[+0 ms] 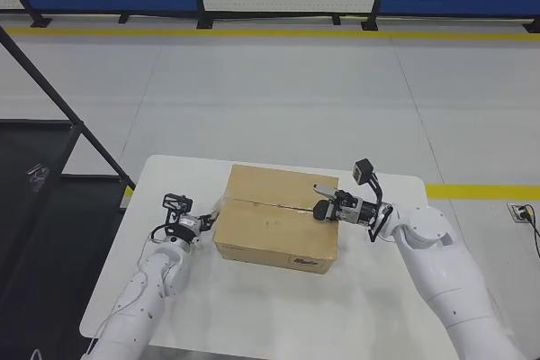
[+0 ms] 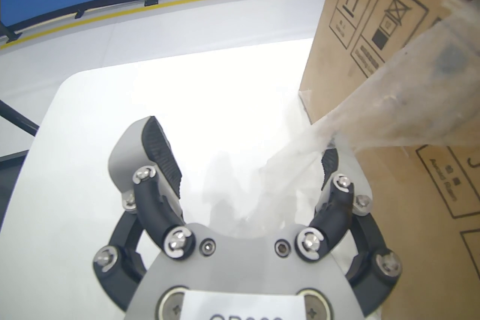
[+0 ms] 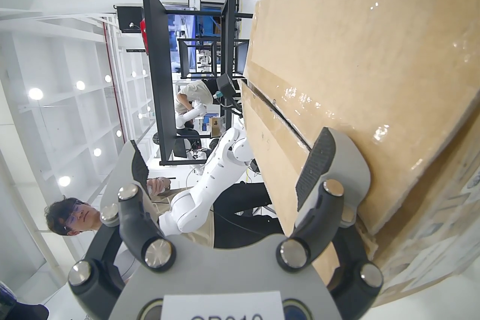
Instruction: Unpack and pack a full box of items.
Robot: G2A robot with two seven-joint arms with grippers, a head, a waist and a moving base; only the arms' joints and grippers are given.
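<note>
Top view: the closed cardboard box (image 1: 274, 216) sits mid-way across the white surface (image 1: 252, 306), with an arm at either end. The left gripper (image 1: 207, 219) hangs just beside the box's left end wall, its jaws spread wide. The left wrist view shows a strip of clear tape (image 2: 375, 104) stretching from that wall down to one finger (image 2: 330, 164), apparently clinging there rather than pinched. The right gripper (image 1: 321, 200) is likewise spread apart at the box's right end. One finger (image 3: 318, 164) lies on the lid beside the centre seam (image 3: 277, 115) and the other is in free air, seemingly steadying the carton. Unpacking looks barely begun, as the flaps are not yet lifted.
</note>
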